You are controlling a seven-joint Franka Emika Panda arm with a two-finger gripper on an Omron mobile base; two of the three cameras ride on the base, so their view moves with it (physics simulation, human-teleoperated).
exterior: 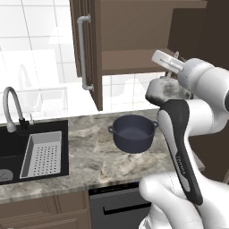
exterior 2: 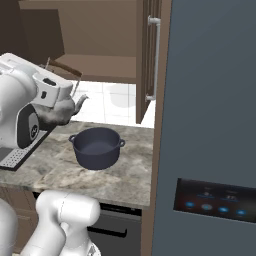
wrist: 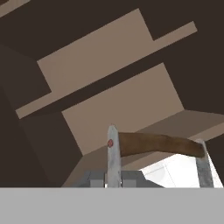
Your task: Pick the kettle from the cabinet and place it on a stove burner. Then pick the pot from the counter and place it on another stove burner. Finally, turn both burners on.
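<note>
Clenched on the silvery upright at one end of the thin arched brown handle of the kettle (exterior 2: 62,111), my pincer (wrist: 113,181) carries it in the air, clear of the cabinet's shelf. In the hand view the handle crosses just in front of me, with a silvery upright at each end and a small red rivet on the nearer one. Small brand lettering runs along the dark casing of my arm in the left base view; other markings are small blue glowing icons on a dark panel (exterior 2: 215,200) in the tall grey-blue appliance front at my right.

Below, the mottled grey-brown stone surface (exterior: 89,152) carries the pot (exterior: 133,133), which stands upright, lidless and apart from the kettle, lower and further forward. A black sink (exterior: 27,152) with a perforated pale tray and a curved grey faucet (exterior: 11,107) is set into the surface to my left, against a white tiled wall. The cabinet (exterior: 134,44) hangs above with its door swung open and its long silver bar handle (exterior: 82,53) upright; its inner shelves are bare brown wood.

My arm (exterior: 183,147) rises from the base, bends at the elbow and reaches up toward the cabinet's lower edge, the wrist turned so the kettle hangs beside the white hand, spout pointing right in the right base view.
</note>
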